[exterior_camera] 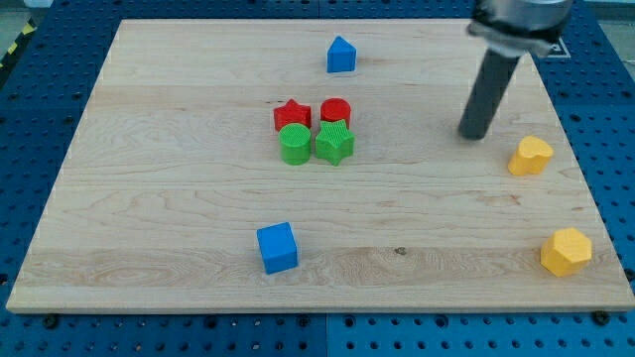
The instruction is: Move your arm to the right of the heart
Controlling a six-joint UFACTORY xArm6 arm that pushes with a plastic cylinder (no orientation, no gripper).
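The yellow heart block (pixel 531 156) lies near the board's right edge, at mid height in the view. My tip (pixel 473 135) rests on the board just to the left of the heart and slightly above it in the view, a short gap apart from it. The dark rod rises from the tip toward the view's top right.
A yellow hexagon block (pixel 567 251) sits at the lower right. A blue house-shaped block (pixel 341 55) is at the top centre. A red star (pixel 292 115), red cylinder (pixel 335 111), green cylinder (pixel 295 145) and green star (pixel 334 143) cluster mid-board. A blue cube (pixel 277 248) lies at the bottom centre. The wooden board (pixel 149 198) ends just right of the heart.
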